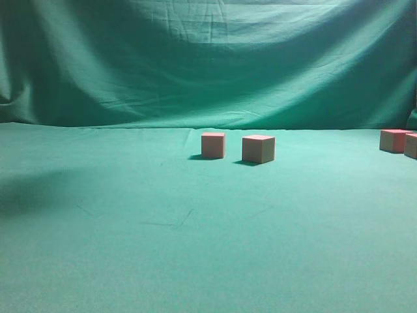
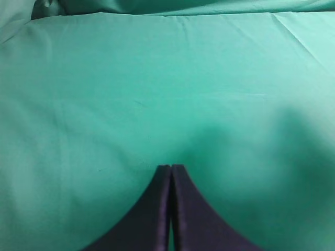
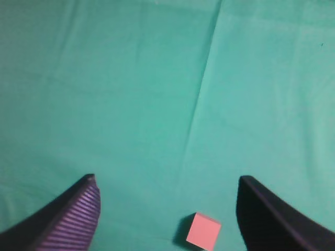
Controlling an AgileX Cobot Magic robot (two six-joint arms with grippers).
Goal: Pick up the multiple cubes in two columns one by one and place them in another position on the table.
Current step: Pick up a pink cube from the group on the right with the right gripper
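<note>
The left gripper's (image 2: pixel 171 168) dark, smooth fingers (image 2: pixel 157 209) are clenched tip to tip with nothing between them, tapering to a narrow point above bare green cloth. The right gripper (image 3: pixel 166 183) is released, its two black fingers (image 3: pixel 78 209) spread wide apart at the lower corners of its wrist view; the left one shows a ribbed pad face, the other is plain and matte. Between and below those tips, held by neither, a cube (image 3: pixel 203 230) rests on the cloth, its top flat, pinkish-red and sharp-edged, a small shadow at its left side. In the exterior view, two more cubes stand near the middle of the table (image 1: pixel 130 248): one (image 1: pixel 213 145) farther back, one (image 1: pixel 258 149) just to its right and a little nearer, apart from each other, each with a salmon top and tan-looking sides. Two further cubes (image 1: pixel 395 140) sit at the right edge of that view, close together, the nearer one cut off by the frame. No arm shows in that view. The table is covered in green cloth with faint creases and a long fold line, and a draped, wrinkled backdrop (image 1: pixel 208 59) of the same green hangs behind it.
</note>
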